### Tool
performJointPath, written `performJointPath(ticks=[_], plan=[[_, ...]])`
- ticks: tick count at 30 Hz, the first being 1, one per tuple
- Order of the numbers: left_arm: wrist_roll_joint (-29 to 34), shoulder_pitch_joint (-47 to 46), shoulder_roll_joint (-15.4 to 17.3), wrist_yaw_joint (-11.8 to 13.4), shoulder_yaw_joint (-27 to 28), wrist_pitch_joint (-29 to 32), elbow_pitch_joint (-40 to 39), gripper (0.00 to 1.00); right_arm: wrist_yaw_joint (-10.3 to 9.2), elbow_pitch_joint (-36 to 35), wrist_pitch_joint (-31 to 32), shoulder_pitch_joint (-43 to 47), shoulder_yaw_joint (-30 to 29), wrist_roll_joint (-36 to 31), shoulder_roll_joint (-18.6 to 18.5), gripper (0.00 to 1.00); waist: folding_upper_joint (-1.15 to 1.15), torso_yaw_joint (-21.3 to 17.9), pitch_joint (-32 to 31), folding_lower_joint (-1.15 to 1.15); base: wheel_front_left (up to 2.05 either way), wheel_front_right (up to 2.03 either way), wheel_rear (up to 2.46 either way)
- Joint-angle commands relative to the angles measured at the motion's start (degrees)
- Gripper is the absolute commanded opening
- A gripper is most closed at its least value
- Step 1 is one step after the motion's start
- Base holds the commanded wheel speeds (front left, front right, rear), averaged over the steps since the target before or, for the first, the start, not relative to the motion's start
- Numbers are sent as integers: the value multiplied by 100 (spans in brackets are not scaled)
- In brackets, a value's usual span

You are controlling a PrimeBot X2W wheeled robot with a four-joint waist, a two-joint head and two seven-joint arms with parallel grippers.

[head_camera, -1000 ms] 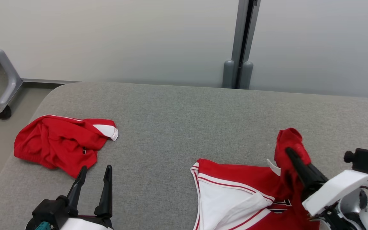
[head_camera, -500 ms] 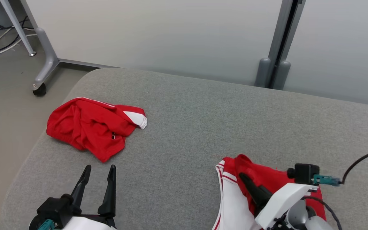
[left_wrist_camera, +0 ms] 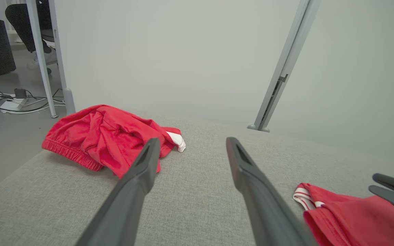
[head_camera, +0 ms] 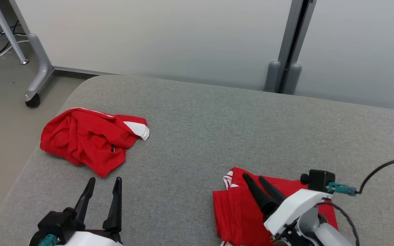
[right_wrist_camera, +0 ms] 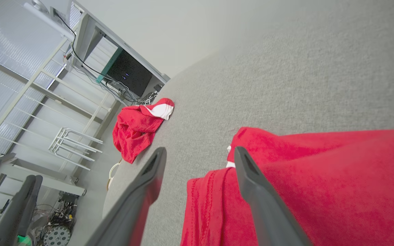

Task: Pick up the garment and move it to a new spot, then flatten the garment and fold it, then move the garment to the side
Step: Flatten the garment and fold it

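Observation:
The red jersey with white trim lies folded on the grey padded surface at the lower right; the left wrist view has its striped edge and the right wrist view its red cloth. My right gripper hovers open just over its top left part, one finger above the cloth, nothing clamped. My left gripper stands open at the lower left with nothing in it, just short of a second, crumpled red garment.
The crumpled red garment lies near the surface's rounded left edge. Beyond that edge are floor, a desk leg with a caster and cables. A pale wall panel with a grey post stands behind.
My right gripper carried the raised red flap down and leftward over the jersey's white inside, then let go and now stands open. The head camera has shifted; the left arm has stayed put.

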Motion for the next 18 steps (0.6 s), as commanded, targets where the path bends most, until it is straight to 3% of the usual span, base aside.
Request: performJointPath(ticks=[1, 8, 13, 18], plan=[[-29, -80, 21, -21, 35, -31, 5, 100, 14, -58, -66, -74, -22, 43, -65, 100, 0, -51, -11, 0, 0, 0, 0], [-11, 9, 33, -1, 92, -33, -13, 100, 14, -760, -733, -137, -391, 102, -816, 100, 0, -308, -139, 0, 0, 0, 0], [60, 97, 15, 33, 197, -44, -141, 100, 14, -1024, -1146, -119, -826, -415, -1447, 100, 0, -482, -211, 0, 0, 0, 0], [216, 141, 13, 93, 429, -46, -320, 100, 13, -1172, -1420, 12, -1377, -1215, -1698, 100, 0, -634, -256, 0, 0, 0, 0]])
